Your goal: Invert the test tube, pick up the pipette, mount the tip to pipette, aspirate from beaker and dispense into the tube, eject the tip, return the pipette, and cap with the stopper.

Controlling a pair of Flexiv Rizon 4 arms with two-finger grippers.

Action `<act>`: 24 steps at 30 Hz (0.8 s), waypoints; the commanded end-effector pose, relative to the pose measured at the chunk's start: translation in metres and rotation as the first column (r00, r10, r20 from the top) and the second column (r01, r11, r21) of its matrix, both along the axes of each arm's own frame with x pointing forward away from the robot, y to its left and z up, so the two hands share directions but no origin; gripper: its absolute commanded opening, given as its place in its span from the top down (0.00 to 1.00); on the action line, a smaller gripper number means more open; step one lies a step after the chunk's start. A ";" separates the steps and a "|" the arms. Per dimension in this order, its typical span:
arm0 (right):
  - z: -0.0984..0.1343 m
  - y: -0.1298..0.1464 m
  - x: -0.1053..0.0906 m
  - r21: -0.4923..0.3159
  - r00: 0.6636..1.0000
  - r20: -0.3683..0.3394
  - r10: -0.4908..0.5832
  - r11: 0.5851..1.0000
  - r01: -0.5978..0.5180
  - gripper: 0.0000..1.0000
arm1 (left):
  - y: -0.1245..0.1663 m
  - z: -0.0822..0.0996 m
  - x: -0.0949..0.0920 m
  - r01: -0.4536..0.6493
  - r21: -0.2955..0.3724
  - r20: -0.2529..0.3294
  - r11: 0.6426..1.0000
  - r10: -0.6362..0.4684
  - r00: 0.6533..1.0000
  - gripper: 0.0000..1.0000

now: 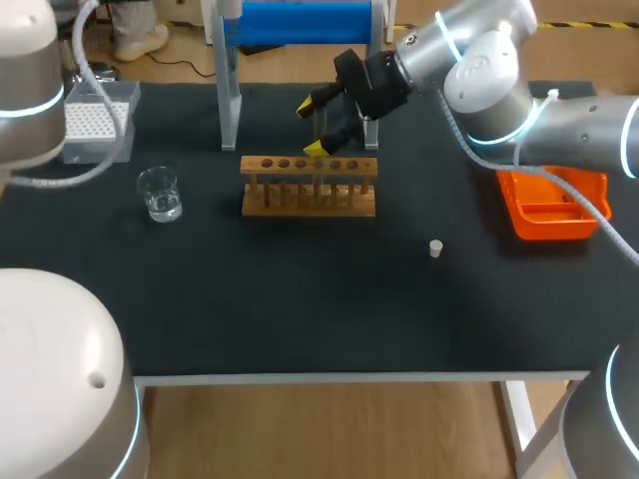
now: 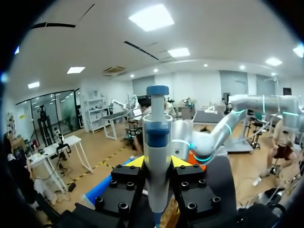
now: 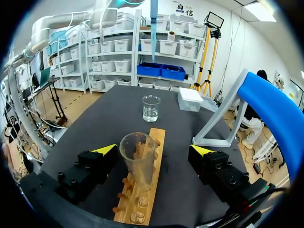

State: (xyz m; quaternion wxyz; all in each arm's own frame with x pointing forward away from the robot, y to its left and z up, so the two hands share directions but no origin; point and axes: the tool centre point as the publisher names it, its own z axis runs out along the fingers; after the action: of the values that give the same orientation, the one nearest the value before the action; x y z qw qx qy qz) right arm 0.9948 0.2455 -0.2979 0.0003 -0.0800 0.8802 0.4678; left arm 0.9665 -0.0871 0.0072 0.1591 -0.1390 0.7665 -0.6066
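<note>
A clear test tube (image 3: 138,164) stands mouth up in the wooden rack (image 1: 310,190) (image 3: 142,199). My right gripper (image 1: 313,127) (image 3: 154,151) hangs over the rack, open wide. The tube is between its fingers and neither finger touches it. My left gripper (image 2: 157,161) is shut on the blue-and-white pipette (image 2: 157,133), raised high off the table and out of the head view. The pipette's lower shaft (image 3: 154,14) shows high above the beaker in the right wrist view. The beaker (image 1: 160,193) (image 3: 151,108) holds clear liquid. A small white stopper (image 1: 435,248) lies right of the rack.
A tip box (image 1: 95,122) (image 3: 192,99) sits at the back left. The grey pipette stand with a blue top (image 1: 300,22) (image 3: 275,111) rises behind the rack. An orange tray (image 1: 554,208) lies at the right under my right arm.
</note>
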 end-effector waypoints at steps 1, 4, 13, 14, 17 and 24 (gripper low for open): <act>0.001 -0.001 0.000 -0.002 1.000 -0.001 0.000 1.000 0.000 0.00 | -0.022 0.009 0.019 0.034 0.002 -0.005 0.999 -0.034 0.999 1.00; 0.001 -0.001 0.000 -0.002 1.000 -0.001 0.000 1.000 0.000 0.00 | -0.037 0.013 0.025 0.066 -0.009 -0.003 0.998 -0.066 0.998 1.00; 0.001 -0.001 0.000 -0.002 1.000 -0.001 0.000 1.000 0.000 0.00 | -0.079 0.012 0.033 0.146 -0.036 -0.034 0.989 -0.147 0.988 1.00; 0.001 -0.001 0.000 -0.002 1.000 -0.001 0.000 1.000 0.000 0.00 | -0.082 0.012 0.033 0.151 -0.040 -0.038 0.988 -0.153 0.988 1.00; 0.001 -0.001 0.000 -0.002 1.000 -0.001 0.000 1.000 0.000 0.00 | -0.090 0.008 0.032 0.166 -0.051 -0.044 0.985 -0.168 0.985 1.00; 0.001 -0.001 0.000 -0.002 1.000 -0.001 0.000 1.000 0.000 0.00 | -0.098 -0.010 0.034 0.176 -0.077 -0.072 0.981 -0.182 0.981 1.00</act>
State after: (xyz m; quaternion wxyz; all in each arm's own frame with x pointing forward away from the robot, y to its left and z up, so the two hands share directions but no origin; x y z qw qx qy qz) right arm 0.9948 0.2455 -0.2979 0.0003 -0.0800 0.8802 0.4678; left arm 0.9975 -0.1825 0.0028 0.0692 -0.1002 0.7626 -0.6353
